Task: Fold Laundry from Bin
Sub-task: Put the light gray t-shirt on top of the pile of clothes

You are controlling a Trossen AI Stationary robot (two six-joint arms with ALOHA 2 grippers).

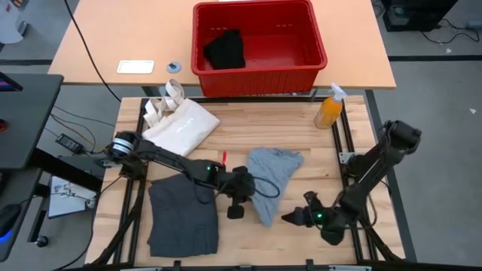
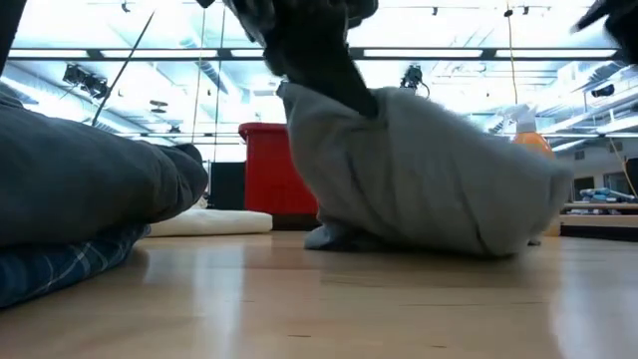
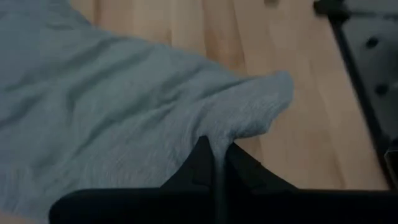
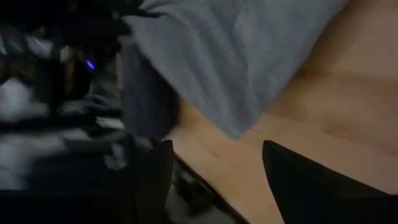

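Bright overhead strip lights, blurred wrist views

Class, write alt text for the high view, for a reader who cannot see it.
The left hand is shut on a light grey garment mid-table; the right hand waits open nearby. A dark grey garment lies folded at left, and a black piece remains in the red bin.

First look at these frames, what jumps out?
The red bin at the far end of the table, with one black piece left inside. Mid-table, the left gripper is shut on the edge of a light grey piece, while the right gripper hangs open beside it. A folded dark grey piece lies at the near left.
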